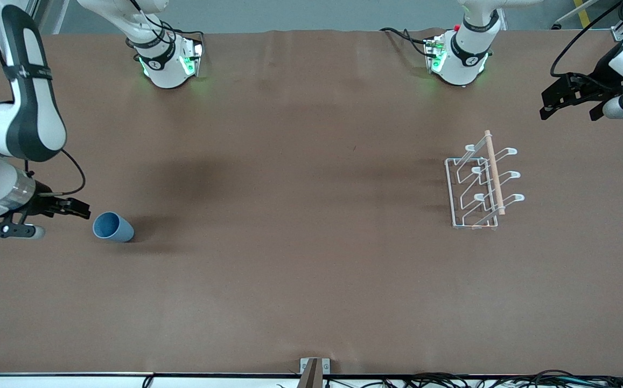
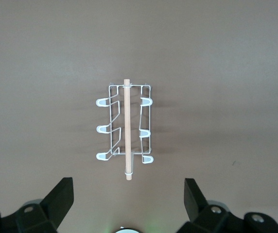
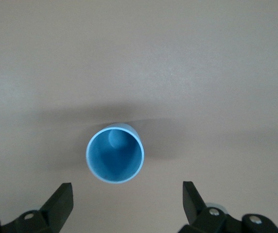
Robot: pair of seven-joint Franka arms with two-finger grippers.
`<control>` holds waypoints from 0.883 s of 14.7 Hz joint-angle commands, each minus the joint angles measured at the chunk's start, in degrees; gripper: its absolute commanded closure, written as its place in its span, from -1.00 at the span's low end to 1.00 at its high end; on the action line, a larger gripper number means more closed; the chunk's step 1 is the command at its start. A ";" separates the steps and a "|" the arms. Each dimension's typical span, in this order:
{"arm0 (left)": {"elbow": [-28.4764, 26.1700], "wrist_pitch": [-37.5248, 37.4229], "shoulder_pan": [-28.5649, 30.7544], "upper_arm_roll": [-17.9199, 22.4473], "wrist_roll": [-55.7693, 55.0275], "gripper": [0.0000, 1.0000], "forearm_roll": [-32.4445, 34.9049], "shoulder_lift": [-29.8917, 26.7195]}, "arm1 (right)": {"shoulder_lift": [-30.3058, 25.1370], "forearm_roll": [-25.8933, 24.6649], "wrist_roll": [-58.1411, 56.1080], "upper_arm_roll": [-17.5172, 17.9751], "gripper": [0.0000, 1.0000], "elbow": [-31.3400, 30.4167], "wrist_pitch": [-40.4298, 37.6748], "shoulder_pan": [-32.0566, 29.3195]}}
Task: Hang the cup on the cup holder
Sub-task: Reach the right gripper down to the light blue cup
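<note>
Right tool (image 1: 77, 209) spread, cup (image 1: 112, 227) mouth facing it

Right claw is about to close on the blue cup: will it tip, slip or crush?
The cup stands mouth-up, apparently on its narrower end, so a sideways nudge could probably tip it. Its tapered, smooth-looking wall may slide in the open right claw. It looks thin and light, so squeeze gently.

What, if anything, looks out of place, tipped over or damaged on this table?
Nothing stands out. The cup stands upright, mouth up, at the right arm's end beside the open right gripper. The cup holder sits squarely, prongs bare, near the open left gripper.
</note>
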 commanded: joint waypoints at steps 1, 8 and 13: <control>0.74 -0.87 0.25 0.02 1.02 -1.00 -0.77 0.20 | 1.96 0.51 -0.98 0.40 -0.89 -0.88 2.46 -0.97; 0.83 -1.40 0.08 -0.07 1.37 -1.00 -0.86 0.20 | 6.80 0.59 -0.90 0.49 -0.66 -3.08 9.50 -1.58; 0.83 -1.57 0.08 -0.07 1.37 -1.00 -1.21 0.20 | 8.65 0.86 -0.81 0.57 -0.32 -3.17 10.20 -1.67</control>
